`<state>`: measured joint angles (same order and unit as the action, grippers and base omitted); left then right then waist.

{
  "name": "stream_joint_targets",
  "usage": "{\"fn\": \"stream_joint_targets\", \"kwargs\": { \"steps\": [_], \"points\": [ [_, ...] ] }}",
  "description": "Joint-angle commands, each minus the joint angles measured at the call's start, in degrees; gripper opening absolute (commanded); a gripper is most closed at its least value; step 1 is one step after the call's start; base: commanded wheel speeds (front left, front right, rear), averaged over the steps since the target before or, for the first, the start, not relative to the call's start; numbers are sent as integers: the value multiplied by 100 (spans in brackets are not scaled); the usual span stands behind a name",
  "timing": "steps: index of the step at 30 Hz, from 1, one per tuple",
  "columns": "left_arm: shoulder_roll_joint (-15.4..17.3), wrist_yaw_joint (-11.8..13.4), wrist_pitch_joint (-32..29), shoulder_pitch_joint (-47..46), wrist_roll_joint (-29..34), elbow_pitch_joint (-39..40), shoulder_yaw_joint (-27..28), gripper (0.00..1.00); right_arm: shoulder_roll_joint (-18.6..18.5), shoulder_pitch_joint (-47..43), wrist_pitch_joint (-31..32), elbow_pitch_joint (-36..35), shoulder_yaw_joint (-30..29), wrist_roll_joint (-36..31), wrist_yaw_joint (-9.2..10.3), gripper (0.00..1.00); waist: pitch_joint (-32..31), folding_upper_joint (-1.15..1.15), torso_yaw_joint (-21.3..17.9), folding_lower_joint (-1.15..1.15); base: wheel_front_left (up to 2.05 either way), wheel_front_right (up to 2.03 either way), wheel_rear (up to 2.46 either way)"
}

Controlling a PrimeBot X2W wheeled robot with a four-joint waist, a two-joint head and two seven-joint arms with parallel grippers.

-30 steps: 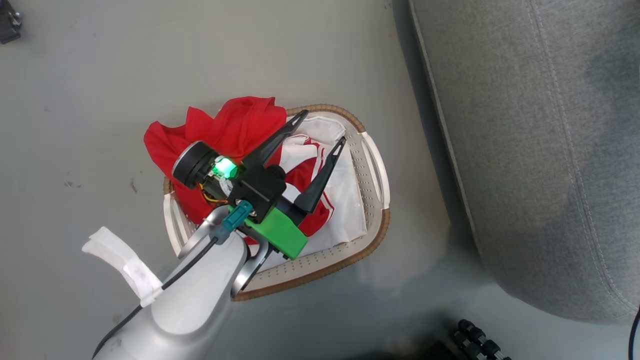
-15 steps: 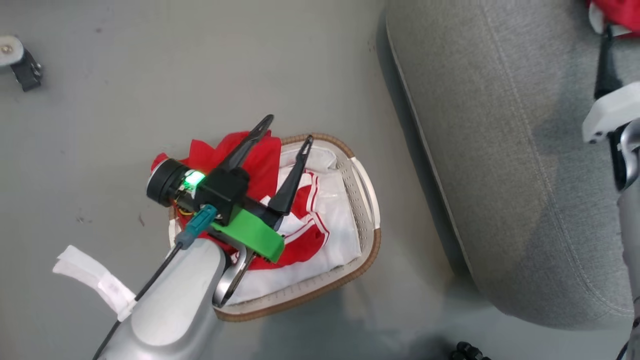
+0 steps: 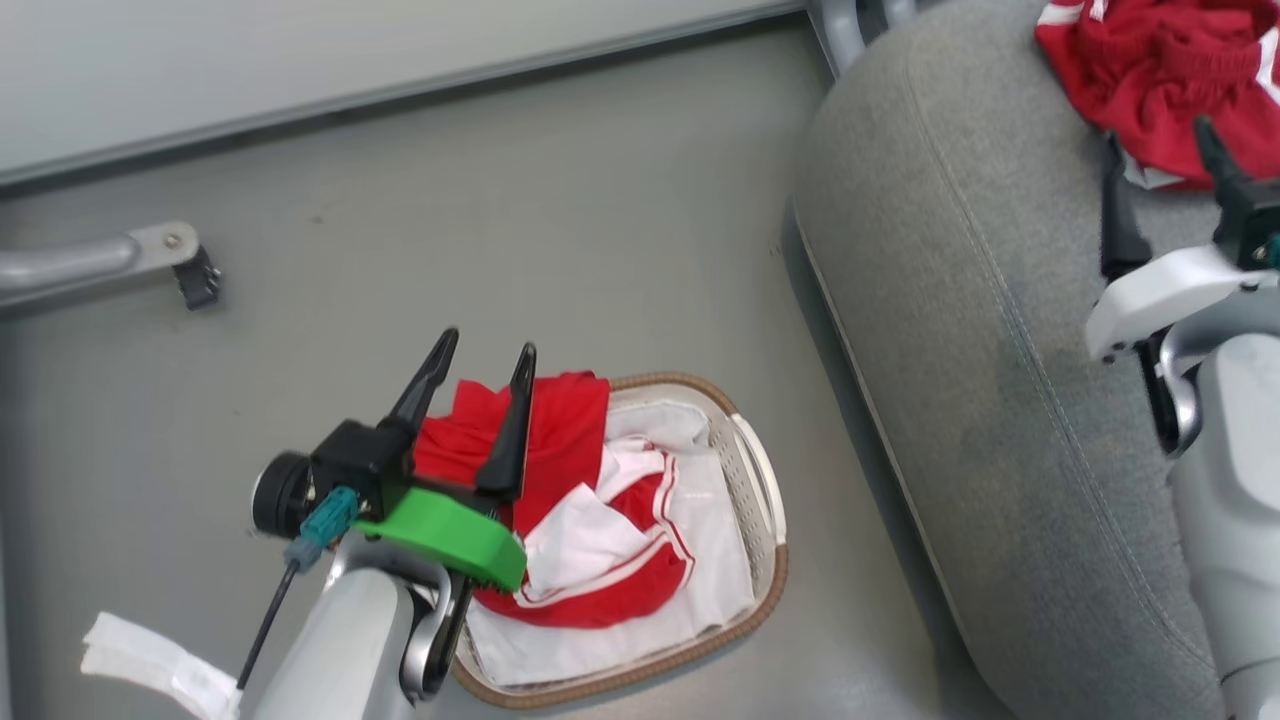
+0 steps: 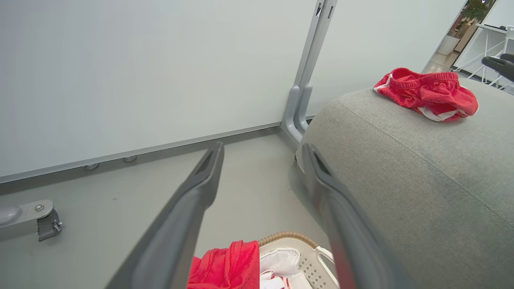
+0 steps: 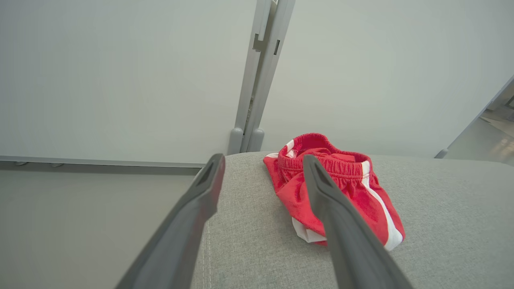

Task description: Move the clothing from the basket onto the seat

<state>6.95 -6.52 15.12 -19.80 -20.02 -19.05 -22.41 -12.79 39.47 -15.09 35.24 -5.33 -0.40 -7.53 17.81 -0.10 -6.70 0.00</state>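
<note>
Right gripper, change: a second ago it was outside the head view. The right gripper (image 3: 1155,132) (image 5: 263,160) is now being seen at that view's right edge, over the large grey woven-fabric sofa seat (image 3: 980,350) (image 4: 401,180) (image 5: 441,224). The camera has turned as well, so the shift of the whole picture is not being logged as movement of things.
Left gripper, change: the left gripper (image 3: 489,343) (image 4: 263,147) was earlier being held over the middle of the small oval cream-white perforated plastic basket (image 3: 748,490) (image 4: 317,261). It is now being held at that basket's left side.
Right gripper, fingers: the two long dark fingers are being held wide apart, with nothing being gripped between them.
Left gripper, fingers: these are likewise being held apart and empty.
Clothing on seat: a crumpled red garment with white side stripes (image 3: 1160,70) (image 4: 425,90) (image 5: 361,192) is lying on the seat top, at the right fingertips. Whether they are touching it cannot be told.
Clothing in basket: red fabric with white stripes (image 3: 560,430) (image 4: 229,265) is lying heaped inside, and one fold is being draped over the left rim.
Liner: a glossy white sheet (image 3: 720,590) is being seen beneath that fabric.
Basket position: it is standing on the grey floor (image 3: 500,250), near the seat but apart from it.
</note>
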Motion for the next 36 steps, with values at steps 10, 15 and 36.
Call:
{"fn": "stream_joint_targets", "kwargs": {
  "steps": [10,15,36],
  "points": [
    [-199,56,4,1107,159,-2,939,100,548,-1115,-11,-652,744,400,8,100,-1210,10,734,0,0,0,0],
    [-300,41,5,1546,203,115,1344,100,823,-1688,-11,-964,816,563,8,100,-1409,10,807,0,0,0,0],
    [-406,-66,5,2169,299,220,1766,100,979,-3155,-9,-1626,743,841,8,100,-1804,10,943,0,0,0,0]
  ]
}}
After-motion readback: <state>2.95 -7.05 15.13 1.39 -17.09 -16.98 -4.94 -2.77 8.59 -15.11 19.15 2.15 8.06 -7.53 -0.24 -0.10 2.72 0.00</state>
